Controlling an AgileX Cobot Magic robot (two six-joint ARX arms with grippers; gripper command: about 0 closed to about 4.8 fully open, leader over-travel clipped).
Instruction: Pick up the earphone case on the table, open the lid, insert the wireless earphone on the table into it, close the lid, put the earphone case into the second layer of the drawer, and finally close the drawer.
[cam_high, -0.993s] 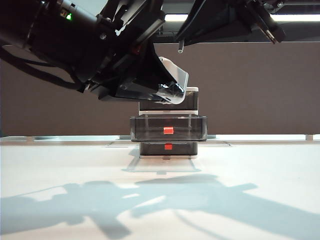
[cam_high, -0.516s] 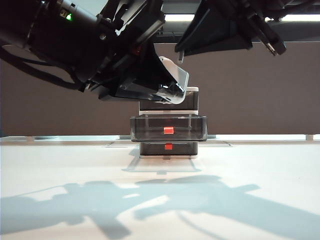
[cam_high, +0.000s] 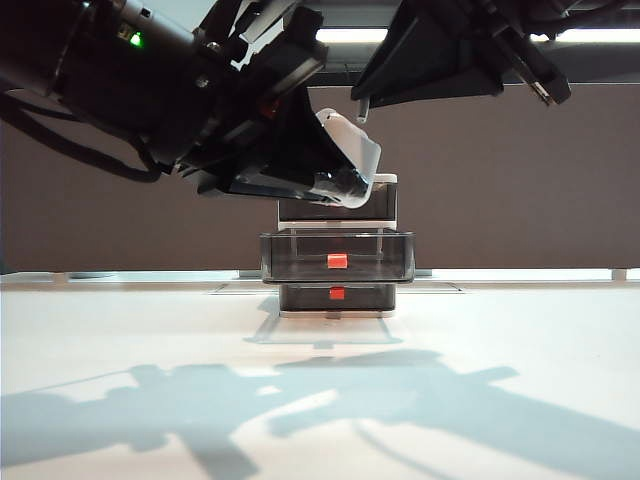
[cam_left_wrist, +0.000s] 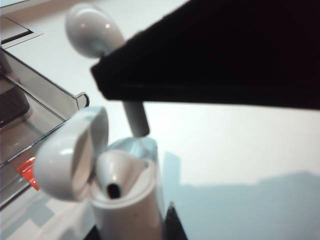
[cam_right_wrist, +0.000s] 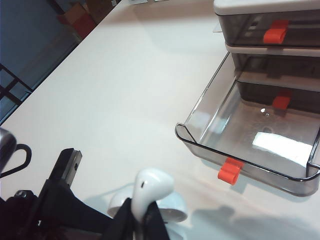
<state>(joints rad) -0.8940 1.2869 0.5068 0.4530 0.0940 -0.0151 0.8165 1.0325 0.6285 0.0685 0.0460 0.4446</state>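
Nearest the exterior camera, the bare white table (cam_high: 320, 400) carried only the arms' shadows. Above it, both grippers hung in mid-air, close together, in front of the drawer (cam_high: 337, 245). Between the left gripper's (cam_high: 345, 185) fingers sat the case (cam_left_wrist: 127, 205), clamped upright low on its body, with the lid (cam_left_wrist: 72, 152) swung back on its hinge and one earphone already sitting inside. Just above the left fingers, the right gripper (cam_high: 362, 98) pointed mostly sideways, its fingers closed on the other earphone (cam_right_wrist: 150, 192): the bulb showed above the fingertips in the right wrist view, while in the left wrist view the stem (cam_left_wrist: 136, 117) hung below the dark finger (cam_left_wrist: 215, 55), its tip just over the case's open mouth and beside the raised lid. Whether the stem touched the case's rim could not be told. Beyond and below both sets of fingers stood the drawer on the table, a white frame with three smoky tiers, each with a red tab. Its second layer (cam_right_wrist: 250, 135) was pulled well out toward the grippers, a clear tray with nothing in it, its red tab (cam_high: 337, 261) facing the exterior camera. The top and bottom tiers sat pushed in. Behind the drawer ran a dark wall.
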